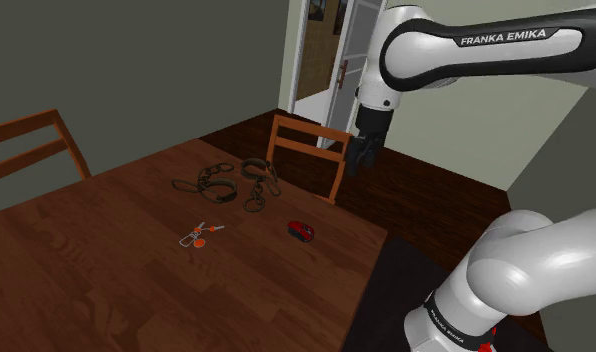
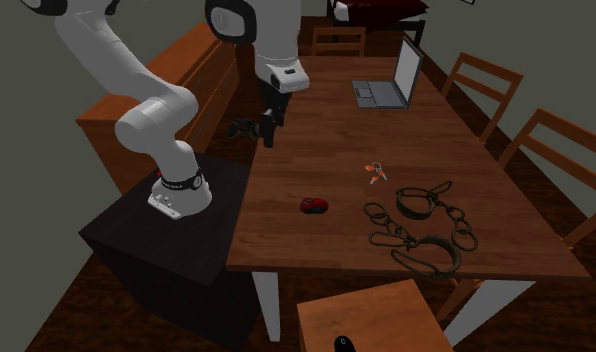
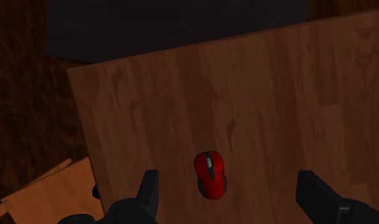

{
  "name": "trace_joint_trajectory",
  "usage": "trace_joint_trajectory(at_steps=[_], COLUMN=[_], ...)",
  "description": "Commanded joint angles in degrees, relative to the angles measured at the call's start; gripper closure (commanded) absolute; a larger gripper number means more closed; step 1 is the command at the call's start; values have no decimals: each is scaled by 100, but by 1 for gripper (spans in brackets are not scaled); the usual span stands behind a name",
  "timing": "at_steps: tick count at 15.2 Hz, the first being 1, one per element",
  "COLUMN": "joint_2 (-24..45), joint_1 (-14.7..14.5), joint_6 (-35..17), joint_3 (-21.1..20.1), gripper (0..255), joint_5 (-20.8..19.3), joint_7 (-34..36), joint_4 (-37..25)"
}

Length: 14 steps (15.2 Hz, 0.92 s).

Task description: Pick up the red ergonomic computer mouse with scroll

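Note:
The red mouse (image 1: 301,231) lies on the wooden table (image 1: 106,270) close to the table edge nearest the stand. In the second exterior view the mouse (image 2: 313,205) rests near the table's left edge. My black gripper (image 1: 360,153) hangs high above the table, up and to the right of the mouse in the shoulder view, and it holds nothing. In the wrist view the mouse (image 3: 210,174) with its grey scroll wheel sits far below, between my open fingers (image 3: 148,191) and nearer to that one. The gripper (image 2: 269,125) hovers over the table's left edge.
Dark shackles and chain (image 1: 231,181) lie beyond the mouse, and a small set of keys with an orange tag (image 1: 199,238) lies to its left. An open laptop (image 2: 391,82) stands at the table's far end. Wooden chairs (image 1: 308,152) ring the table.

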<state>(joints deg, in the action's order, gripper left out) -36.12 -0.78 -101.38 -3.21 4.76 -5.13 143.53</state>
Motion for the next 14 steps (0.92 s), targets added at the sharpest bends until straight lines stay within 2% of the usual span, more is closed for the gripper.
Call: trace_joint_trajectory(at_steps=[1,7,14], joint_2=[233,1385,2976], joint_1=[-20,-64,-116], joint_6=[-426,-1665,-2962], joint_3=[-53,-183,-303], gripper=[0,0,0], joint_5=[73,244,397], joint_7=[61,194,321], joint_4=[187,293,20])
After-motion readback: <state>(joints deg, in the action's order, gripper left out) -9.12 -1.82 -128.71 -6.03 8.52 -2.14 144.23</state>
